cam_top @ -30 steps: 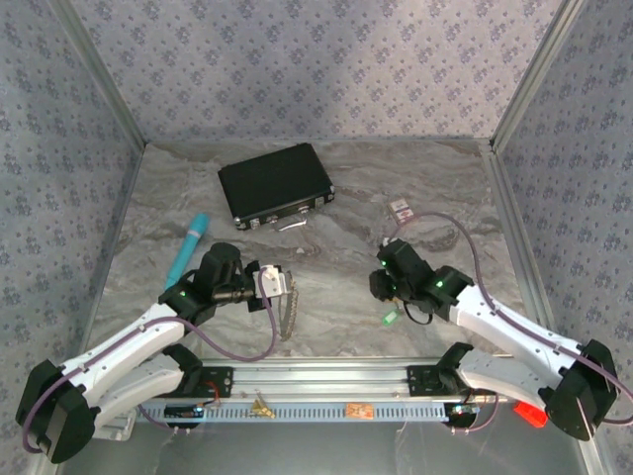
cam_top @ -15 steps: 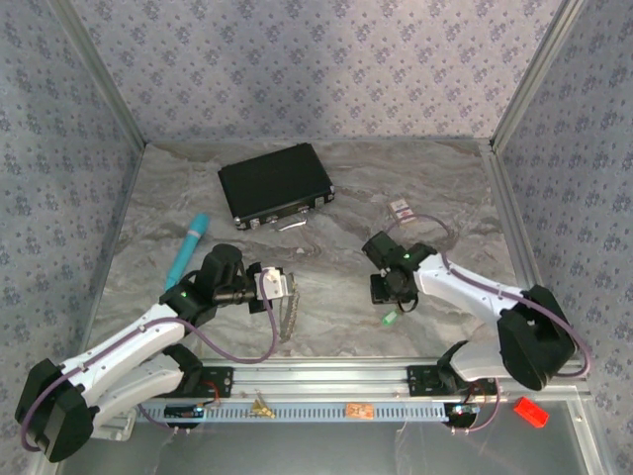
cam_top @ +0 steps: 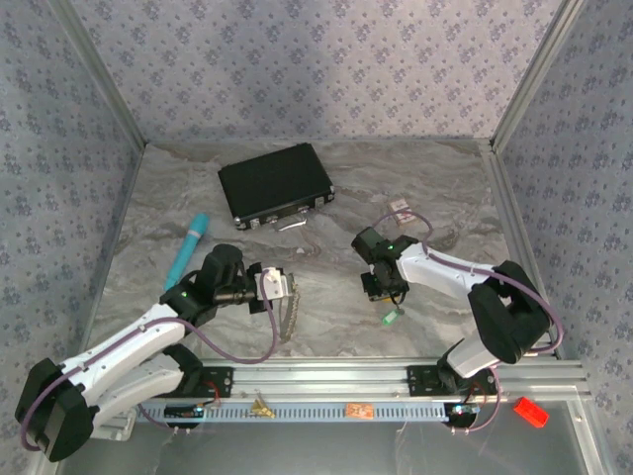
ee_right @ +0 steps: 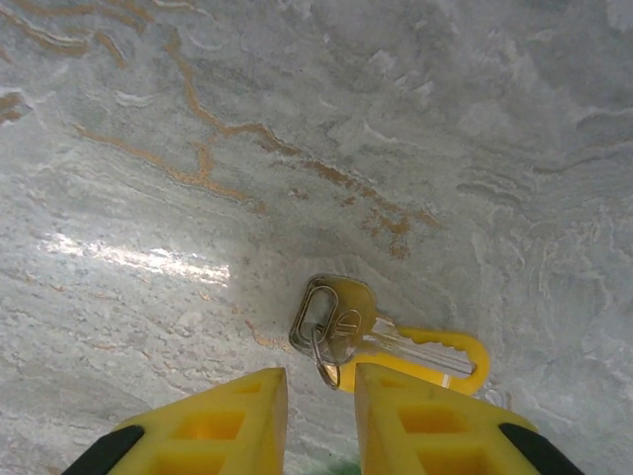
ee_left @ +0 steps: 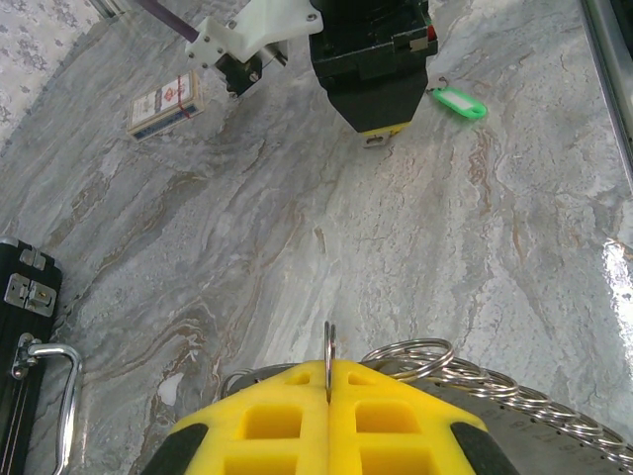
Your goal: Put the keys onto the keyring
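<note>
Left wrist view, nearest first: my left hand (ee_left: 327, 376) is pinched tight on the keyring (ee_left: 514, 396). One thin ring stands on edge between the yellow fingers, and coiled rings and chain trail off to the right. Past that is marble worktop (ee_left: 297, 218). Farther on, my right hand (ee_left: 381, 134) points down at the worktop, with the green key (ee_left: 457, 102) lying just beside it. The card (ee_left: 163, 101) is farther left and the black case (ee_left: 25, 297) sits at the left edge.

Right wrist view: the right hand's fingers stand a narrow gap apart, with nothing clearly between them. Just ahead lies the yellow key (ee_right: 341, 315), flat on the worktop. Its small split ring reaches the mouth of the gap; I cannot tell whether it touches.

Top view: the chain dangles from the left hand, well apart from both keys. The teal stick (cam_top: 188, 247) lies beyond, to the left.
</note>
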